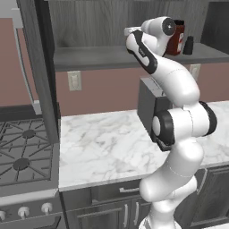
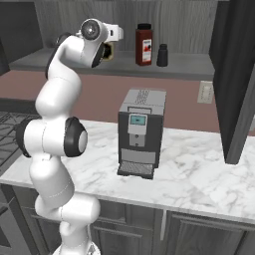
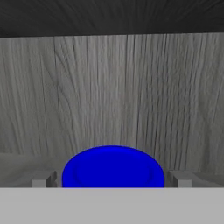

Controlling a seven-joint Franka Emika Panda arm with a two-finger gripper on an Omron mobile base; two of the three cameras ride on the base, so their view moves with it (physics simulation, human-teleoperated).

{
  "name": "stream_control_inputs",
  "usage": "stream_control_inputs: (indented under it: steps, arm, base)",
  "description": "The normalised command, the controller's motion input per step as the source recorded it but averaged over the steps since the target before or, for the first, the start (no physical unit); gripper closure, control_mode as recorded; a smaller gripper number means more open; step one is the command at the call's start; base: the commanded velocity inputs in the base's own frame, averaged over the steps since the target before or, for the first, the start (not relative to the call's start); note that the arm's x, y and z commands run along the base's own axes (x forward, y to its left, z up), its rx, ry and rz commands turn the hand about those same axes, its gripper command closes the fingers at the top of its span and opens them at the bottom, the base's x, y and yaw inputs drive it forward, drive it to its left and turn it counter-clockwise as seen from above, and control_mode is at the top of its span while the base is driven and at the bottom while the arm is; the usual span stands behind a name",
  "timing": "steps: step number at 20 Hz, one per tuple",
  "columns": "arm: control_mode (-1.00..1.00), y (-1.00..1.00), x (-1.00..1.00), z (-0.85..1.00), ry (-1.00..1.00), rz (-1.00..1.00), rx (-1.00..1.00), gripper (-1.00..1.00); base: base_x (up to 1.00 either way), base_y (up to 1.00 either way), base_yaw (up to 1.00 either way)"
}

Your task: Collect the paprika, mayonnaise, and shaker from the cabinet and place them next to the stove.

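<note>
- From the base cameras I see the arm rising over the marble counter (image 1: 103, 143), folded up so the hand reaches into the open cabinet (image 1: 89, 27).
- The stove (image 1: 22, 152) sits at the counter's left end, its grates bare, well apart from the hand.
- A grey coffee machine (image 2: 141, 130) stands on the counter below the shelf, right of the arm in the right view.
- In the hand view the gripper (image 3: 113, 178) straddles the mayo (image 3: 113, 168): I see the 2 fingers (image 3: 43, 179) just beside the blue lid, 1 on each side. They look spread wider than the lid, so I read the hand as open around the jar, though the contact point is hidden at the frame's bottom edge.
- In the right view a sliver of the cream jar shows on the shelf board (image 2: 189, 67) right by the wrist.
- Further right on the same shelf stands the paprika (image 2: 144, 45), upright, with the shaker (image 2: 162, 55) just beside it on its right, not touching.
- Behind the lid, the cabinet's wood-grain back wall fills the hand camera.
</note>
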Motion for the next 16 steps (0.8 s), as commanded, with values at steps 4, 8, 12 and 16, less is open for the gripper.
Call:
stream_control_inputs:
  steps: [4, 8, 12, 16]
  arm:
    - [-1.0, 0.0, 0.07, -0.02, 0.0, 0.0, 0.0, -1.0]
    - [-1.0, 0.0, 0.04, -0.07, 0.01, 0.0, 0.0, -1.0]
    - [-1.0, 0.0, 0.0, -0.13, 0.02, 0.0, 0.0, -1.0]
    - [-1.0, 0.0, 0.0, -0.11, 0.01, 0.0, 0.0, -1.0]
  base:
    - [0.0, 0.0, 0.0]
    - [0.0, 0.0, 0.0]
    - [0.0, 0.0, 0.0]
    - [0.0, 0.0, 0.0]
